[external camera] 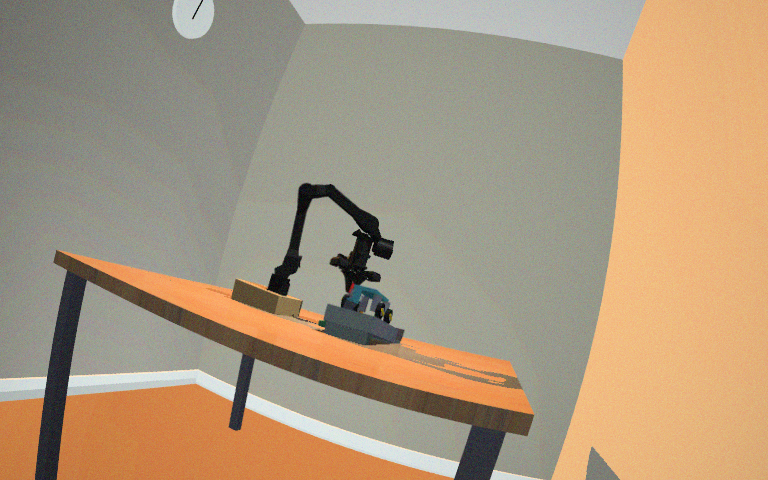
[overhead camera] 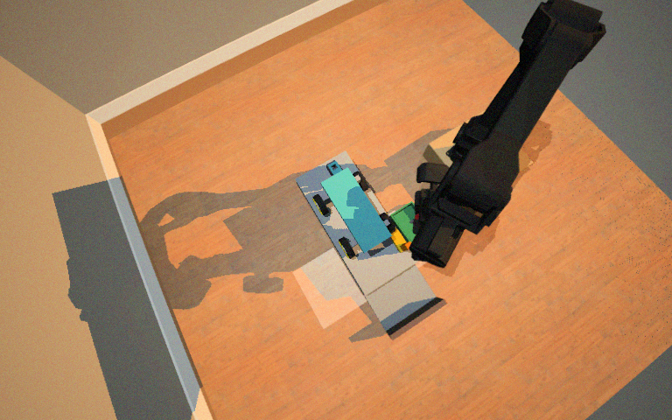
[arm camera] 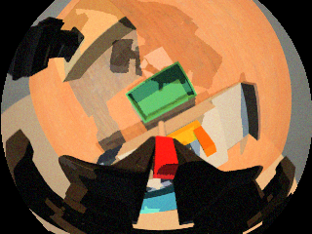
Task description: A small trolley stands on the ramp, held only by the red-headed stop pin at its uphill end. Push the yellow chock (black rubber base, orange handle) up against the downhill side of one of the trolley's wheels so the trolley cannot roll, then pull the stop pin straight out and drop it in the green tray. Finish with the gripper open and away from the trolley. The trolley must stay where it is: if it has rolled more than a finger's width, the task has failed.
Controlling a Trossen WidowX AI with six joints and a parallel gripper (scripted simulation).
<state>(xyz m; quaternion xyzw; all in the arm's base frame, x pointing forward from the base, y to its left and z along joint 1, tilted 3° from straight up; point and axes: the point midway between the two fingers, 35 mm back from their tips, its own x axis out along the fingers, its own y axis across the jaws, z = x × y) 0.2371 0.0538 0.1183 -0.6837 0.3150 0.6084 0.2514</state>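
Pin, red-headed stop pin (arm camera: pixel 166 156), is clamped between the black parallel-jaw gripper (arm camera: pixel 164 172) fingers, long axis running out from the fingers toward the green rectangular tray (arm camera: pixel 162 93) beneath. Black arm (overhead camera: pixel 515 114) reaches steeply down beside the teal-decked trolley (overhead camera: pixel 355 207) on the grey ramp (overhead camera: pixel 391 287).

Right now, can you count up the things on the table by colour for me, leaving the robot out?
Red: 1, stop pin, held in the gripper
Green: 1, tray
Yellow and orange: 1, chock
Teal: 1, trolley
Grey: 1, ramp
Tan: 1, block under the arm's base
Total: 6
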